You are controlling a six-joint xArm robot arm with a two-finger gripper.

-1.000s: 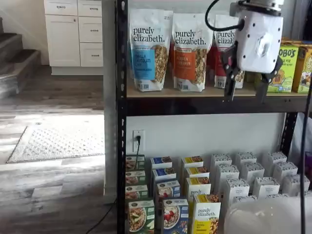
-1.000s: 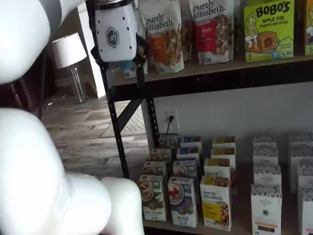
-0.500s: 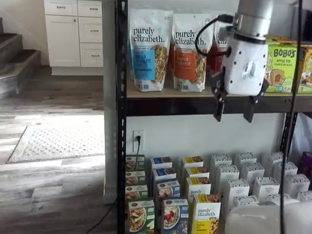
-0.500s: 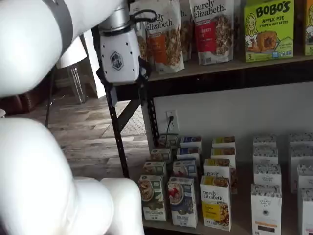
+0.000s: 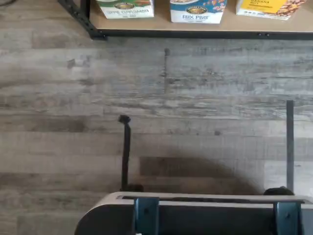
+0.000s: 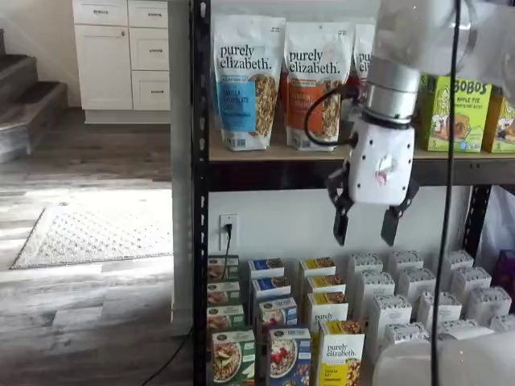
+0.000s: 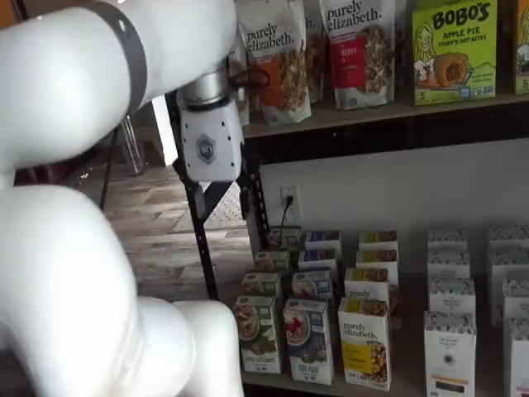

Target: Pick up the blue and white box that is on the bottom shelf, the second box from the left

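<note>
The blue and white box (image 6: 290, 355) stands at the front of the bottom shelf (image 5: 230, 25), between a green box (image 6: 233, 355) and a yellow "purely elizabeth" box (image 6: 340, 355). It shows in both shelf views (image 7: 307, 339), and its lower edge shows in the wrist view (image 5: 198, 7). My gripper (image 6: 365, 231) hangs in front of the rack, just below the wooden shelf, above and right of the box and well clear of it. Its two black fingers stand apart with nothing between them. Its white body (image 7: 210, 141) also shows in a shelf view.
Rows of white boxes (image 6: 418, 285) fill the right of the bottom shelf. Tall granola bags (image 6: 248, 80) and Bobo's boxes (image 7: 455, 50) stand on the wooden shelf above. The black rack post (image 6: 199, 193) is at left. My white arm (image 7: 66, 273) blocks much of one shelf view.
My gripper has come down from the level of the granola bags to just below the wooden shelf and shifted a little sideways. Its fingers stay apart. The boxes have not moved.
</note>
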